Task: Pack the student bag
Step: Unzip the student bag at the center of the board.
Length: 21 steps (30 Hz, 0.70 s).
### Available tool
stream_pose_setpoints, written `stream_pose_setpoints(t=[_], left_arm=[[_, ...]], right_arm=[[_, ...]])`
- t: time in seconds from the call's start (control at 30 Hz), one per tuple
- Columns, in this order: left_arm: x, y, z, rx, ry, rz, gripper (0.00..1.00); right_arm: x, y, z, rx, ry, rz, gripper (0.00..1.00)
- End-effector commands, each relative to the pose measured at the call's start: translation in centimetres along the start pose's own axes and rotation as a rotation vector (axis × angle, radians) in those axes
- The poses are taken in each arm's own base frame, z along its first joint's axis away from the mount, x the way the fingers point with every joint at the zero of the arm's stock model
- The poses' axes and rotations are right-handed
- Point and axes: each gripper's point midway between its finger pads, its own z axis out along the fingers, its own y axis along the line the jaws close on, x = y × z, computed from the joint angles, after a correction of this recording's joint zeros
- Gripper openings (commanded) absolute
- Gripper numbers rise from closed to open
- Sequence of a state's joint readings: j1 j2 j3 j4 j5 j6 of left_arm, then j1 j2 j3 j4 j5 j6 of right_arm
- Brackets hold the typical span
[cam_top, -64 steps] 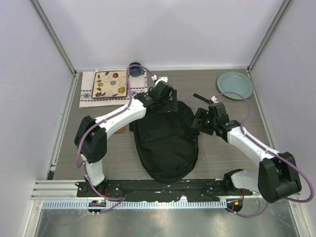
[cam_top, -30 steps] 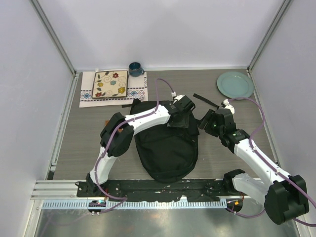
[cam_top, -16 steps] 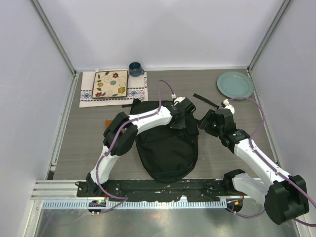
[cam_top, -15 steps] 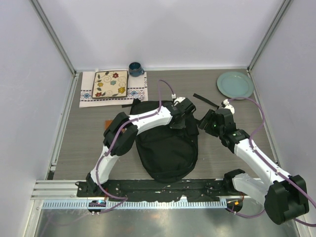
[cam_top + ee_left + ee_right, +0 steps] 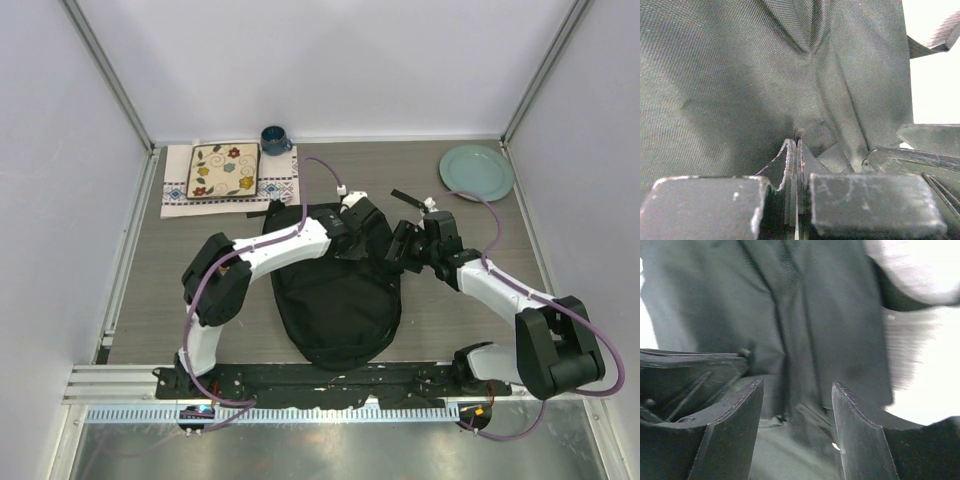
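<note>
The student bag (image 5: 335, 295) is a large black fabric backpack lying flat mid-table, rounded end toward me. My left gripper (image 5: 366, 237) reaches across its upper right part. In the left wrist view the jaws (image 5: 797, 145) are pressed together on a small ribbed zipper pull (image 5: 799, 133) that pokes out past the tips, with bag fabric (image 5: 730, 85) all around. My right gripper (image 5: 404, 249) is at the bag's right upper edge. It stands open (image 5: 797, 386), its fingers (image 5: 735, 415) straddling dark bag fabric (image 5: 805, 340) without closing on it.
A black strap (image 5: 411, 199) trails from the bag's top right. A teal plate (image 5: 476, 171) lies at the back right. A floral mat on an embroidered cloth (image 5: 222, 172) and a dark blue mug (image 5: 274, 139) are at the back left. White walls enclose the table.
My left gripper has shut at the bag's upper right, and its elbow has swung back to the left. The right gripper has shifted left, closer to the bag's edge.
</note>
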<state>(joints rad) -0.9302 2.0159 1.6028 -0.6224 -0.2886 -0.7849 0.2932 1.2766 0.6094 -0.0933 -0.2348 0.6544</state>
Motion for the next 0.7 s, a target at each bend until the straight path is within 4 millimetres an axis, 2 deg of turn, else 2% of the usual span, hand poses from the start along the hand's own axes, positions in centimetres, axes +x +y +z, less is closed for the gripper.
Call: stream_pose_setpoints(t=[0.0,0.47,0.6,0.67], left_arm=[[-2.6,-0.4,-2.8,0.059,-0.104,-0.017,0.0],[-3.5,-0.5,-5.1,0.126,-0.17,-0.044,0.0],[-4.0,-0.2,-5.8,0.128,-0.195,-0.049,0.0],[-4.1,-0.1,-6.0,0.125,-0.195,-0.048,0.0]], right_arm=[[-2.0,5.7,-0.4,-0.271,-0.038,-0.03,0.63],[1.5,6.5,1.7,-0.368,0.171,0.005,0.66],[1.4,7.1,1.5,-0.398,0.172,0.041,0.55],[1.4,7.5,0.8,-0.419,0.16,0.034,0.54]])
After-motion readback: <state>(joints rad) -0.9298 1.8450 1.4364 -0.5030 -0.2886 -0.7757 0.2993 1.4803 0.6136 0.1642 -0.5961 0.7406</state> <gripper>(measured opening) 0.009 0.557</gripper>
